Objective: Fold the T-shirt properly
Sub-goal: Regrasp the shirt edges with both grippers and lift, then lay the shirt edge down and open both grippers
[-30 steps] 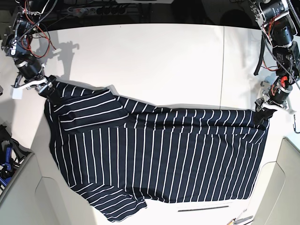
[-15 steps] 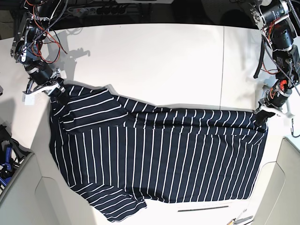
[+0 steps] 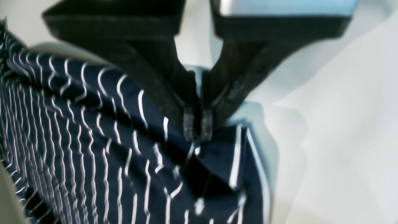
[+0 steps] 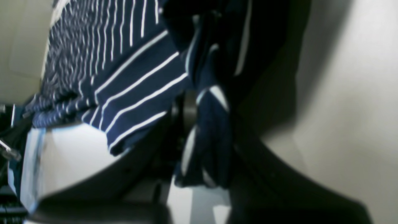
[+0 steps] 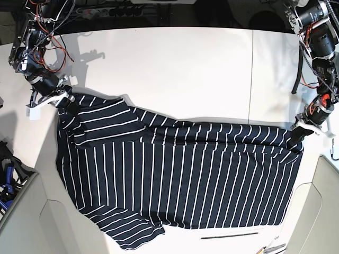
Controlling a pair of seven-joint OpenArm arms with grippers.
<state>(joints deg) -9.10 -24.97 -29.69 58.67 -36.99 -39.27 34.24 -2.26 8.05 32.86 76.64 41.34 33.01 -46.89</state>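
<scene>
The T-shirt (image 5: 175,174), dark navy with thin white stripes, lies spread across the white table (image 5: 180,69), a sleeve folded over at the upper left. My left gripper (image 5: 297,132) is shut on the shirt's right corner; in the left wrist view its jaws (image 3: 197,126) pinch the fabric (image 3: 93,140). My right gripper (image 5: 66,100) is shut on the shirt's upper left corner; in the right wrist view bunched fabric (image 4: 208,124) sits between its dark fingers.
Grey bins stand at the front left (image 5: 21,211) and front right (image 5: 323,206). A thin dark strip (image 5: 229,234) lies on the table below the shirt's hem. Cables and dark gear lie along the left edge.
The right gripper has moved toward the table's middle and a little forward with its corner. The left gripper has shifted slightly forward, drawing the right edge tighter. Both stay shut on the shirt.
</scene>
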